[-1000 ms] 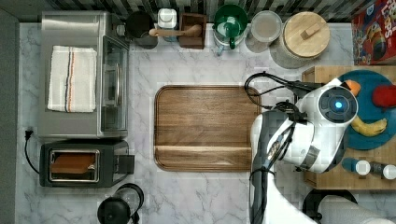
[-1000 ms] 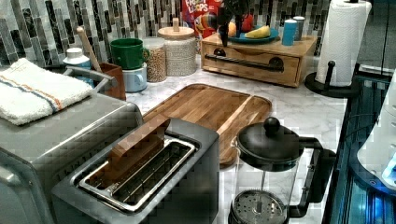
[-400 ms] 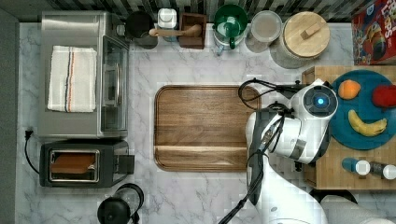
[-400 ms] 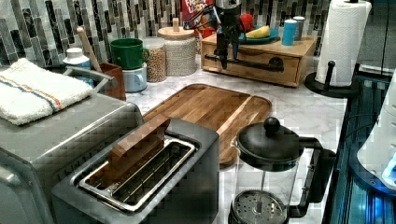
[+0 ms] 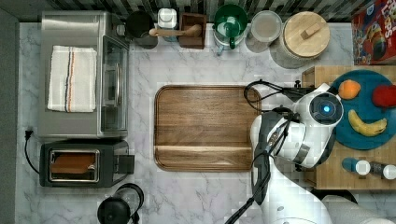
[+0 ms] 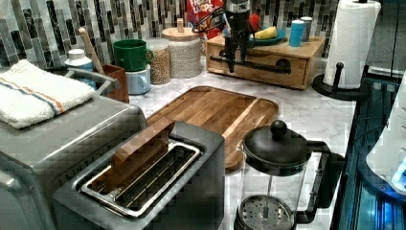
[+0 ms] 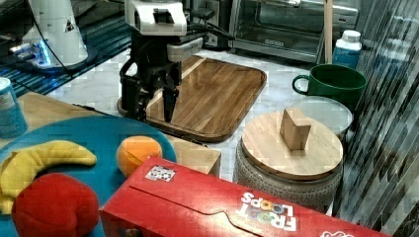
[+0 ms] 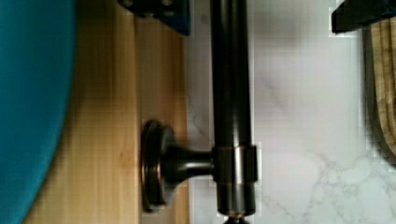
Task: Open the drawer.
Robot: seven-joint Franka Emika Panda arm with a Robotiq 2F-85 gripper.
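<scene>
Light wood, the drawer (image 6: 261, 67) sits shut in its box under the blue plate (image 7: 64, 133), beside the cutting board (image 5: 205, 126). Its black handle (image 8: 231, 93) runs between the gripper's (image 6: 235, 56) fingers (image 7: 168, 106), which stand spread, one each side, not yet closed. Gripping and pulling remain.

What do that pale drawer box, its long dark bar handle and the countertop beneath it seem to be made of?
The pale drawer box looks like light wood, matte, with fine straight grain. Its long dark bar handle seems metal, perhaps bronze-toned, from its soft sheen and turned mount. The countertop looks like polished white marble with grey veins, though it could be an imitation.
</scene>
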